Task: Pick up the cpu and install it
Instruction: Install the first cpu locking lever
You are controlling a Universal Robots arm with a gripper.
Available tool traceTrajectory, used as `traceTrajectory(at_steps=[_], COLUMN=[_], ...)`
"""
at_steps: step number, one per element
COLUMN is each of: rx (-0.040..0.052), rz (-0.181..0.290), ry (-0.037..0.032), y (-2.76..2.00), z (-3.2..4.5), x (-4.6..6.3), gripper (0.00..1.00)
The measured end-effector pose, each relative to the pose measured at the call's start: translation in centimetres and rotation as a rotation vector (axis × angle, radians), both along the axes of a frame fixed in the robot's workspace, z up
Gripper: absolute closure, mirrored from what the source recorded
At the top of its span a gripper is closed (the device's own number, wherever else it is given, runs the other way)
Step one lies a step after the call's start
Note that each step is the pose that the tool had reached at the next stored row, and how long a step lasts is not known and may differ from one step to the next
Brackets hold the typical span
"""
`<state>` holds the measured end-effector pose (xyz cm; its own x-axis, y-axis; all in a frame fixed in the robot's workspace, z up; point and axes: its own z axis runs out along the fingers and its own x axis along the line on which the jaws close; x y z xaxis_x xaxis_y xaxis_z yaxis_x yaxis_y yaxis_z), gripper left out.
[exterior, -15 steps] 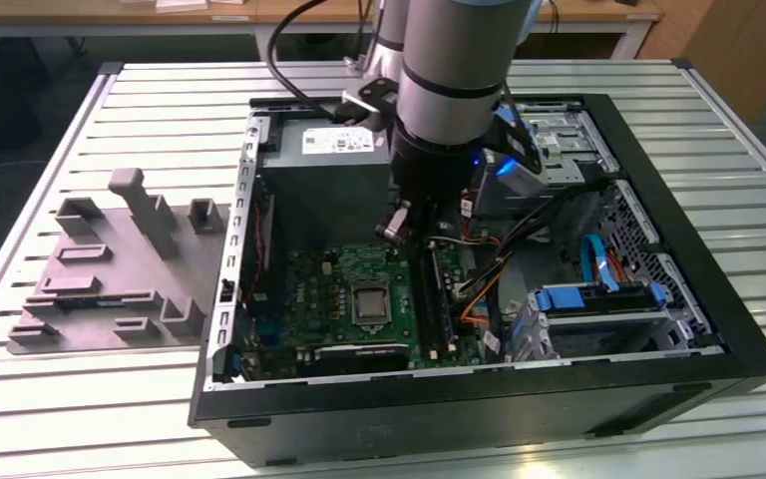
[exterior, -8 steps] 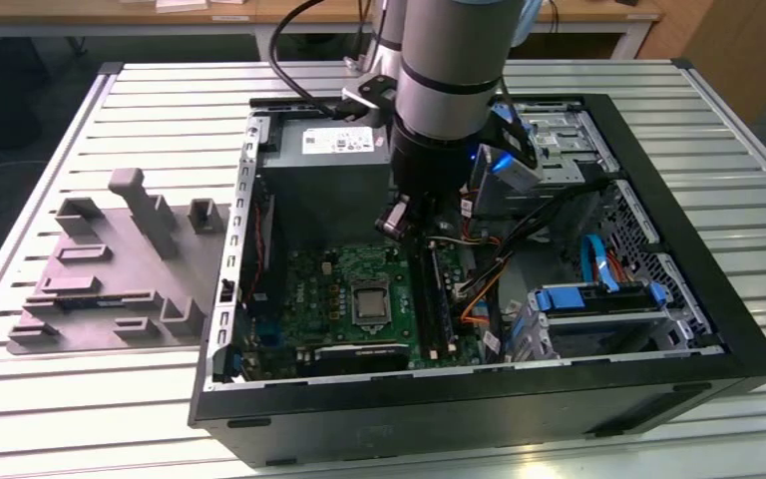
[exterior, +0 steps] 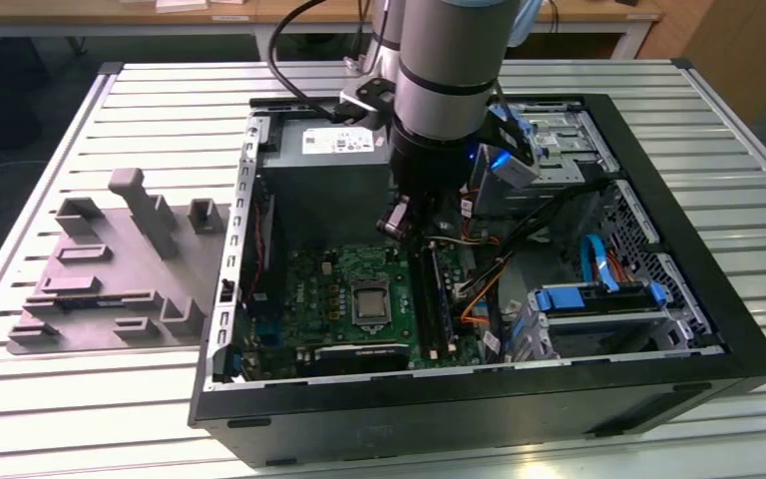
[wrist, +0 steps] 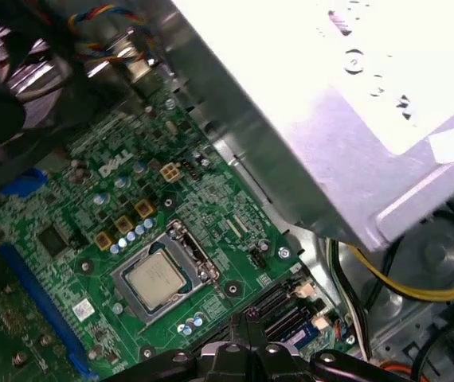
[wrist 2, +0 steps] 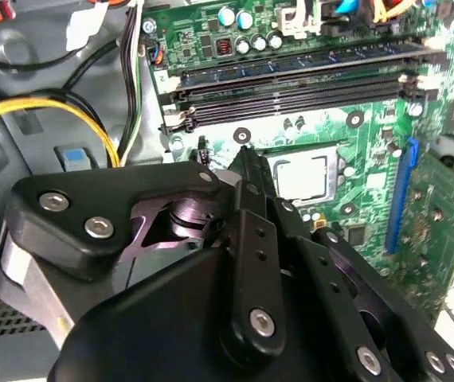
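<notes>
The cpu point(exterior: 370, 302) is a small silvery square lying flat in the socket of the green motherboard point(exterior: 314, 289) inside the open computer case. Both wrist views show the cpu point(wrist 2: 303, 175) point(wrist: 157, 278) sitting level in the socket with its frame open around it. My gripper point(exterior: 403, 225) hangs above the board, a little behind the socket and beside the memory slots point(wrist 2: 291, 79). Its black fingers point(wrist 2: 248, 171) taper together to one narrow tip with nothing between them, and the tip point(wrist: 249, 322) stands apart from the cpu.
A big grey power supply box point(exterior: 323, 190) fills the case's rear corner close to the arm. Yellow and black cables point(wrist 2: 91, 111) run beside the board. A blue drive cage point(exterior: 596, 299) sits on the exterior view's right. A grey fixture plate point(exterior: 117, 269) lies on the slatted table point(exterior: 157, 100).
</notes>
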<state>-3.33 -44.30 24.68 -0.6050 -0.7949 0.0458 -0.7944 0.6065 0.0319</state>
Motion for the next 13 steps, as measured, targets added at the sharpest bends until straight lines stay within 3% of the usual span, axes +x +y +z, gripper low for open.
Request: traceTrajectory(at_steps=[4, 13], rx=[-0.0003, -0.0002], rz=[0.055, 0.056], ry=[0.0001, -0.0038], y=[0.08, 0.69], z=[-0.14, -0.33], x=[-0.01, -0.44], gripper=[0.89, 0.89])
